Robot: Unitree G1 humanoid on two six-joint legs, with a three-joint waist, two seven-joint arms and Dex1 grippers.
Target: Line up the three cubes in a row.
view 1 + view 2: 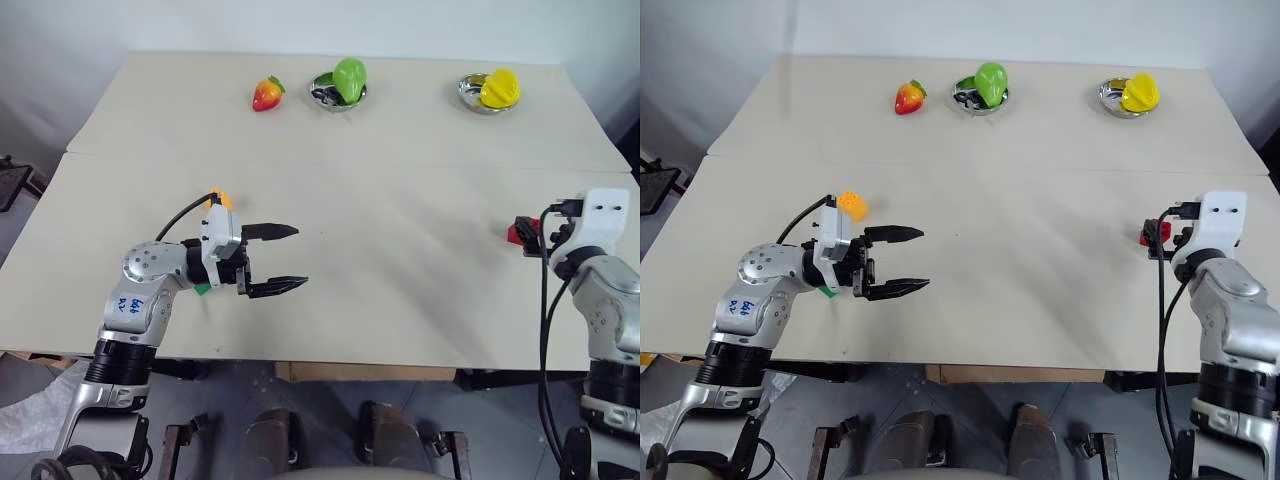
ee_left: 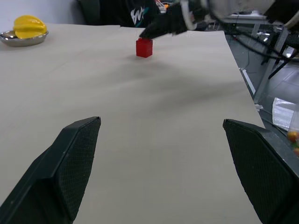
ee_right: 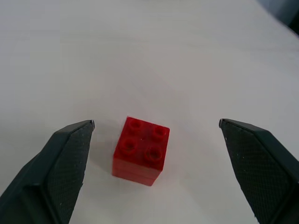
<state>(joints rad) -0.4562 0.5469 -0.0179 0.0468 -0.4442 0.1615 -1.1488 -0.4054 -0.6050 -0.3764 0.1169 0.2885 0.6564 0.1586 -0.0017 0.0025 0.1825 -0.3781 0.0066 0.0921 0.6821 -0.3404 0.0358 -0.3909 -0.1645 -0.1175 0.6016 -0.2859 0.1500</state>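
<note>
Broadly, the beige table (image 1: 400, 300) carries everything, and both black two-fingered hands stand wide and empty over it. Behind the left gripper (image 1: 285, 260), partly hidden by its wrist, sit the small orange-yellow studded plastic cube (image 1: 852, 206) and the green one (image 1: 202, 289). Between the right gripper's (image 3: 156, 126) spread fingers, untouched, sits the red studded cube (image 3: 141, 150).

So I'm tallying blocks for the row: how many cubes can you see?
3. The red cube sits between the right gripper's open fingers. The orange-yellow cube and the green cube lie partly hidden behind the left gripper.
</note>
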